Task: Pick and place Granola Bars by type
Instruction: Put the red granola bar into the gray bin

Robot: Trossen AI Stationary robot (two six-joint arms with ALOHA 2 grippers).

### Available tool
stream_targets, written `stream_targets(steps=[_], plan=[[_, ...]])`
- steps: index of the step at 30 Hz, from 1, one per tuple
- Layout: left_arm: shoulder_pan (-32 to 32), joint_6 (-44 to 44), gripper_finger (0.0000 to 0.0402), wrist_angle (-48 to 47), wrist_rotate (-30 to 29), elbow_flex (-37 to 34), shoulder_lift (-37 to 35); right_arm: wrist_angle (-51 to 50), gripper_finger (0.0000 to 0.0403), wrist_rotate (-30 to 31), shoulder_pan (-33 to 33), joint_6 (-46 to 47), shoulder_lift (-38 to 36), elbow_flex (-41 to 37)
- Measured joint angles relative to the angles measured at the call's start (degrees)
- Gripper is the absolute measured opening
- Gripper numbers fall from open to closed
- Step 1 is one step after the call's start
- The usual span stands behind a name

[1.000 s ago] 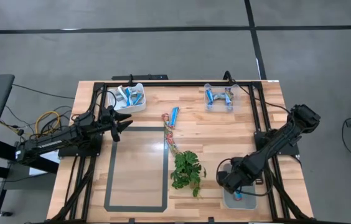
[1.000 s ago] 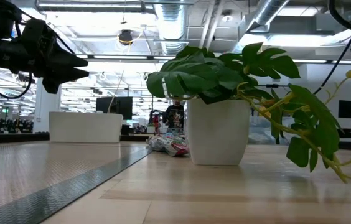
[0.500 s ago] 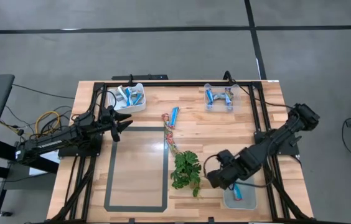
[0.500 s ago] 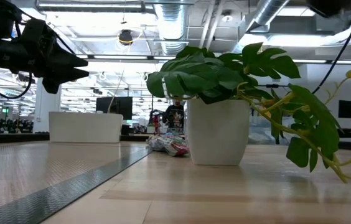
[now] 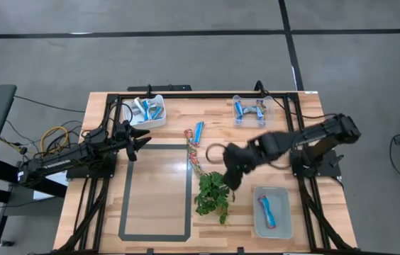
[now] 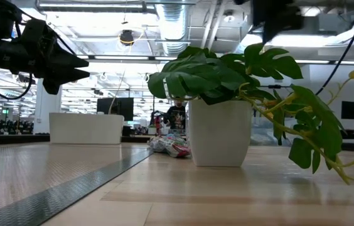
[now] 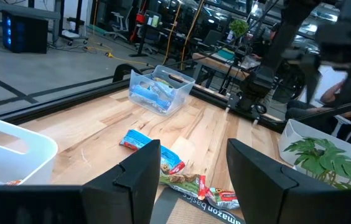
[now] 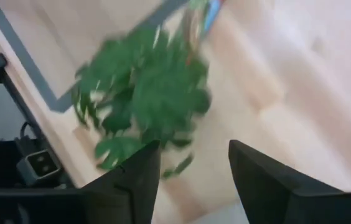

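2 dark jointed arms, black cables

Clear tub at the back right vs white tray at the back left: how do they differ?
Material: the clear tub is see-through plastic; the white tray is opaque white.
Place: the clear tub sits at the far right of the table, the white tray at the far left, by the left gripper.
Pose: the clear tub lies square to the table edge; the white tray is turned at an angle.
Shared: both hold blue-wrapped granola bars.

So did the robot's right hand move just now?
Yes. The right hand swung away from the light grey tray near the table's front right corner, toward the plant in the middle.
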Motion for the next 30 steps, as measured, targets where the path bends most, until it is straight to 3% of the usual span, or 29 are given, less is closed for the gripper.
stream_targets(steps=[8, 18, 23, 30], plan=[[0.00, 0.00, 0.0176, 0.00, 0.01, 0.00, -0.01, 0.14, 0.0167, -1.30, -12.00, -23.35, 1.19, 2.08], [0.00, 0.00, 0.0176, 0.02, 0.14, 0.00, -0.10, 3.64, 0.0170, -1.36, -21.86, -53.77, 5.83, 2.19], [0.00, 0.02, 0.0176, 0.09, -0.58, -0.02, 0.59, 7.69, 0.0170, -1.36, -25.33, -56.33, 10.00, 2.28], [0.00, 0.00, 0.0176, -0.29, -1.37, 0.00, 1.11, 6.87, 0.0170, -1.43, -26.88, -45.70, 17.42, 7.35]])
